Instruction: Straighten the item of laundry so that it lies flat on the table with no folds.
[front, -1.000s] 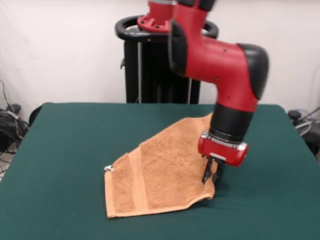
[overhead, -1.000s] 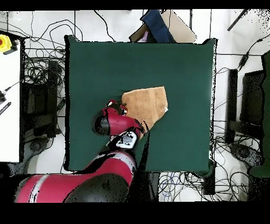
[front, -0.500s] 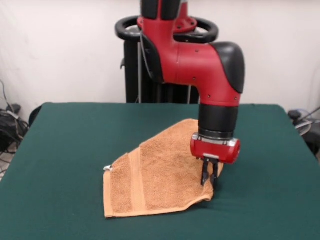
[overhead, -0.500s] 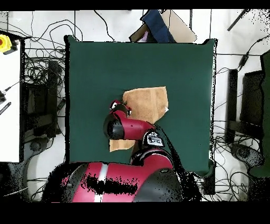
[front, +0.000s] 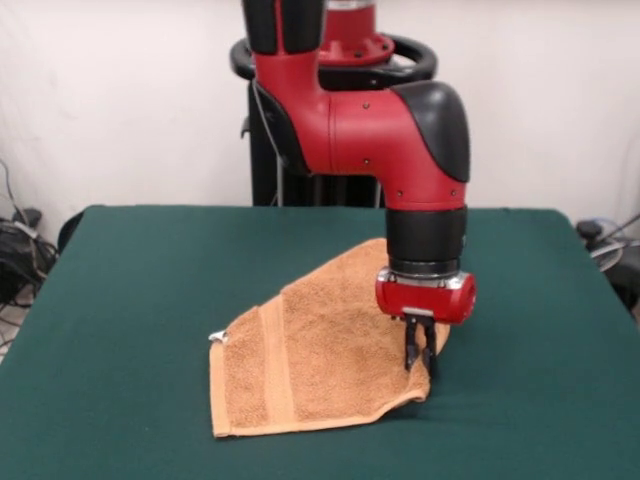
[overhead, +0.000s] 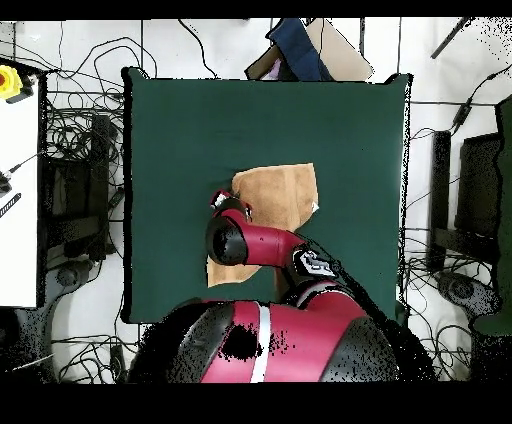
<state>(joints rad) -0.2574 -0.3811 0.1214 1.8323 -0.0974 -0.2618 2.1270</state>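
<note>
The gripper (front: 419, 362) is hanging nearly closed, gripping the towel's (front: 310, 350) folded right edge; the towel is stretching leftward across the tabletop (front: 130, 300).

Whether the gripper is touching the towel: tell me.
Touching. In the front view the gripper comes down onto the towel's raised edge, its tips closed on the cloth.

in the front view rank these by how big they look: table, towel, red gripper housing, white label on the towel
1. table, spans nearly the full picture width
2. towel, covers a modest patch of it
3. red gripper housing, far smaller than the towel
4. white label, a tiny tab at the towel's left corner

No close calls.
</note>
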